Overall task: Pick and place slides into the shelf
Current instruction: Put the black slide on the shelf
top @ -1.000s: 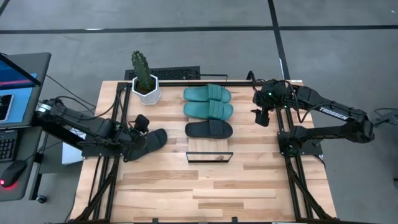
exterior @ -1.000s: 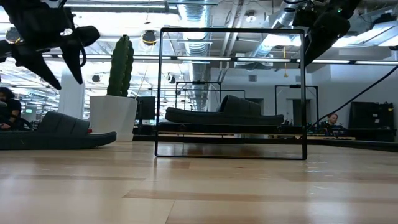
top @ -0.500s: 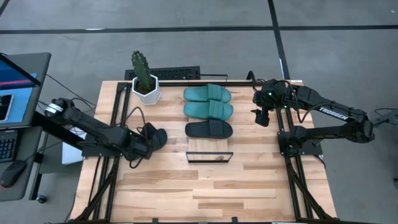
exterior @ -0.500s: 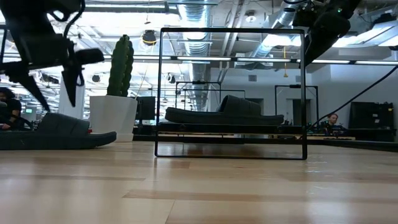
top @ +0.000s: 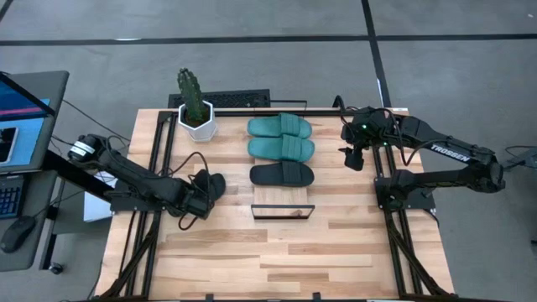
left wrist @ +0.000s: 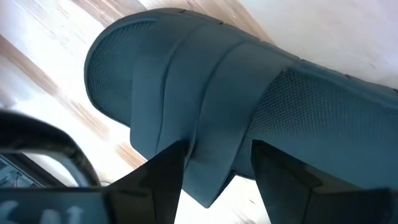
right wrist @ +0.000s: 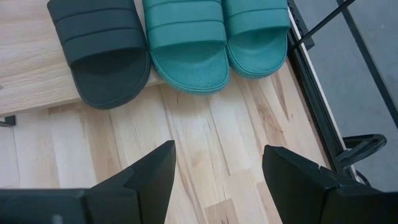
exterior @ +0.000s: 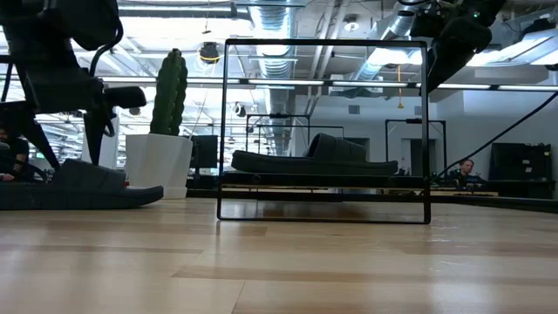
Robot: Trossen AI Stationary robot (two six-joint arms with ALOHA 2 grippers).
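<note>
A black slide (top: pixel 217 183) lies flat on its sole on the table's left part, mostly hidden under my left gripper (top: pixel 202 190). That gripper is open and low over the slide (exterior: pixel 83 187). In the left wrist view its fingers stand either side of the strap's (left wrist: pixel 199 112) side end. Two teal slides (top: pixel 281 127) (top: pixel 282 148) and another black slide (top: pixel 282 174) lie side by side on the shelf (top: pixel 283 200). My right gripper (top: pixel 352 157) hovers open to the right of the shelf, above the table. My left gripper comes down on the black slide from above, with its fingers (left wrist: pixel 163 183) across the strap's side end (left wrist: pixel 211 183), where the strap meets the sole. I cannot tell whether they touch it. The slide lies flat on the table.
A potted cactus (top: pixel 196 113) stands at the far left of the table, beyond the left gripper. A dark keyboard (top: pixel 239 101) lies along the far edge. The shelf's black wire frame (exterior: pixel 323 209) rises at its near end. Bare tabletop (top: pixel 277 252) lies toward the near edge.
My left gripper has come down from well above the table onto the black slide, shifting slightly toward the near edge, so that it now covers most of the slide. The slide has stayed where it was.
</note>
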